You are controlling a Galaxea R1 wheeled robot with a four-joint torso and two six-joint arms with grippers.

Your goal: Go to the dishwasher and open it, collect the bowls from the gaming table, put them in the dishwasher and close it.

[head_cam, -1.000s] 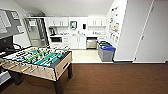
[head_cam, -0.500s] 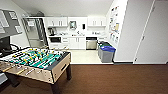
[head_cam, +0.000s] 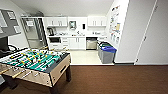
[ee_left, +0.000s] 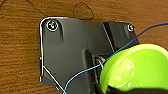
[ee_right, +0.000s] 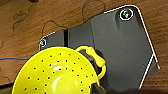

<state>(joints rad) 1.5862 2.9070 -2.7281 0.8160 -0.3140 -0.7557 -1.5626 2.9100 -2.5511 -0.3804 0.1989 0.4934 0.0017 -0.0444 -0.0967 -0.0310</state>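
Bowls are close to both wrist cameras: a lime green bowl (ee_left: 136,68) in the left wrist view and a yellow bowl with many small holes and a loop handle (ee_right: 58,72) in the right wrist view, both above brown wood-pattern floor (ee_left: 20,50). Whether either claw is closed on its bowl, I cannot tell. Far ahead, the steel-front dishwasher (head_cam: 91,44) stands under the kitchen counter, beside white cabinets (head_cam: 75,42). Nearer are grey bins (head_cam: 107,53) and a table-football table (head_cam: 37,63).

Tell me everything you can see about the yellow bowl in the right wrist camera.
The yellow bowl is a round, glossy plastic strainer, its wall dotted with small holes, with a looped handle on the rim. It sits tilted, hollow side toward the camera, close against the robot's dark plate, above the brown wood-look floor. How it is gripped is hidden.
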